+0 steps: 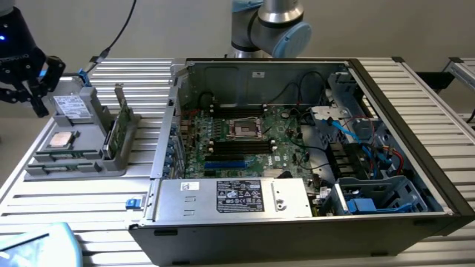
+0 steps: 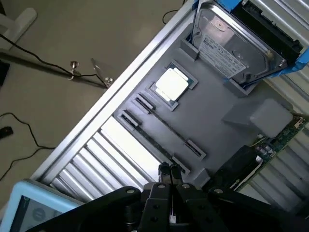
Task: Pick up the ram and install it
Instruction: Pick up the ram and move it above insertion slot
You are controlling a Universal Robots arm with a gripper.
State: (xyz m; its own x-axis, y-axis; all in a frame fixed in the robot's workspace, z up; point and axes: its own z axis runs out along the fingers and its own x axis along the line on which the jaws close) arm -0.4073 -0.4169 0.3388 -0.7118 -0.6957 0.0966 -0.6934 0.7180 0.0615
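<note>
Two steps make up the job, and the first, the pick, looks not yet begun. The gripper (image 2: 170, 171) hovers empty over the grey tray (image 2: 217, 111), jaws pressed together. The ram (image 2: 166, 126) lies on edge in the tray's long slot, beside the processor (image 2: 172, 83); a hard drive (image 2: 236, 46) and a green card (image 2: 280, 135) share the tray. Grasping likely calls for parted jaws aligned with that thin edge.

A ribbed silver aluminium table (image 1: 82, 201) carries a grey plastic parts tray (image 1: 63, 170) — and, just beside it, an open black computer case (image 1: 297, 245).
</note>
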